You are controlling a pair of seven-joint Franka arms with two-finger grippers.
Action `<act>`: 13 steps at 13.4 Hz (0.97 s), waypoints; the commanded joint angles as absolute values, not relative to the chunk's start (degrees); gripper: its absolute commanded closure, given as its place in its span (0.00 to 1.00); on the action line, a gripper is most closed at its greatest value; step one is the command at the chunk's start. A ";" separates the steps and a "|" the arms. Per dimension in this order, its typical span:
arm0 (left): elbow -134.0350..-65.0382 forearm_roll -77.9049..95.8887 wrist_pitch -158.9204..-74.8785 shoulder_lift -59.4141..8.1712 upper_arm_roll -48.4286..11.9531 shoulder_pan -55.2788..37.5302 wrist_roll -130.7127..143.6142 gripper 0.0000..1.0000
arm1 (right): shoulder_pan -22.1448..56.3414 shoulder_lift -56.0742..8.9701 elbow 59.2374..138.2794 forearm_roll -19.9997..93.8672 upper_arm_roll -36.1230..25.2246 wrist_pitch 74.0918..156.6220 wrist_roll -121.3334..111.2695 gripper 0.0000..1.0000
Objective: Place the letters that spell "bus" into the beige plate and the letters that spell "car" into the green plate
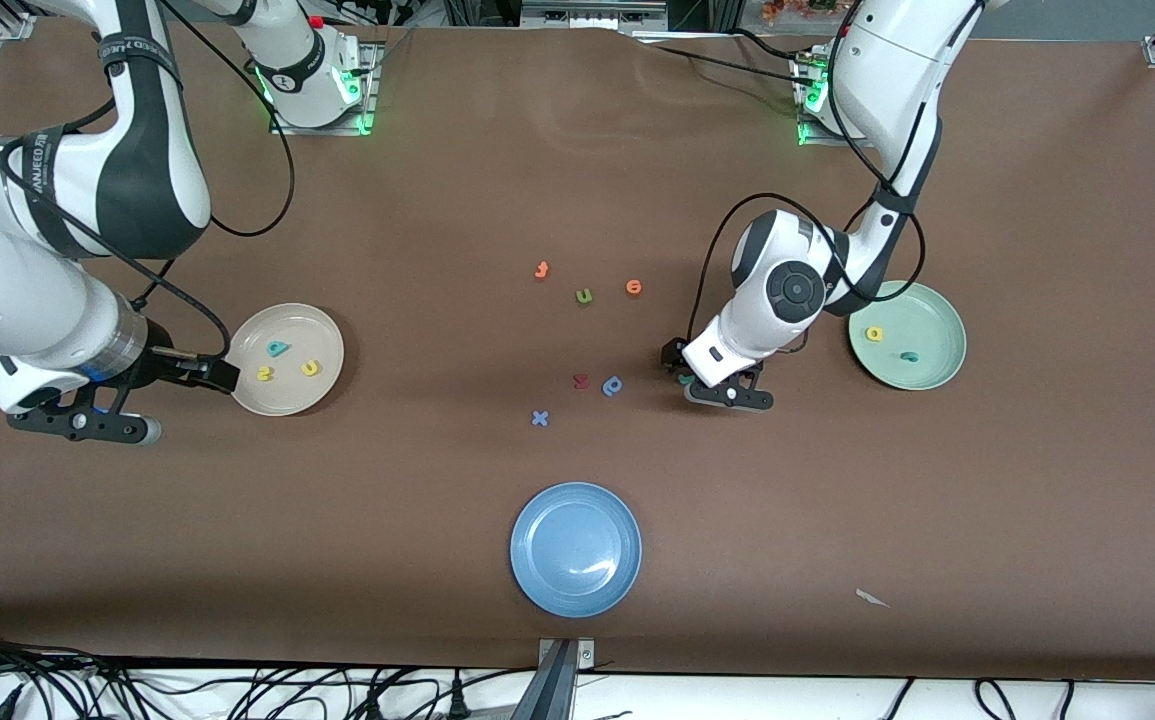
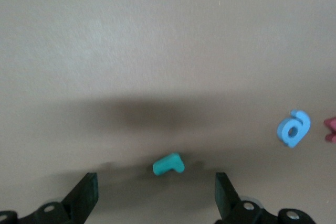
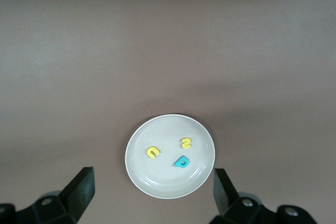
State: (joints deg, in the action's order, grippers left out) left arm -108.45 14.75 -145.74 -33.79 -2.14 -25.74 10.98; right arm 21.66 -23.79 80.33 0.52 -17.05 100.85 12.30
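Step in hand: last "car" letter. Your left gripper (image 2: 156, 200), jaws wide, straddles the teal "r" (image 2: 168, 164); lower, close. Right gripper (image 3: 152, 200) waits, wide, empty.

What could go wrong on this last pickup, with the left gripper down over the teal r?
1. The teal r is tiny and lies flat between the left gripper's wide-open fingers; they could close above it or flick it aside.
2. The blue letter and red letter lie close by; a sideways nudge could mix them in.
3. The right gripper waits open by the beige plate; moving carelessly could bump it.
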 commanded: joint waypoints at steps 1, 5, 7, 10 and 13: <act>-107.31 16.08 -148.88 -35.77 -1.41 -27.59 12.04 0.02 | 21.36 -23.03 80.33 1.76 -17.40 99.93 10.99 0.00; -107.40 15.91 -149.24 -37.43 -1.32 -28.30 12.13 0.05 | 20.14 -21.63 80.42 1.41 -16.27 99.93 10.38 0.00; -107.67 15.65 -149.24 -37.97 -1.06 -28.65 12.04 0.16 | 15.33 -20.66 80.51 1.23 -11.02 98.01 10.72 0.00; -107.67 15.56 -149.24 -37.97 -0.70 -28.65 11.95 0.30 | 4.85 -19.52 80.59 -2.79 1.82 97.82 11.16 0.00; -107.75 15.38 -149.24 -37.97 -0.70 -28.65 11.87 0.31 | 2.73 -18.37 82.26 -3.78 2.98 98.34 11.43 0.00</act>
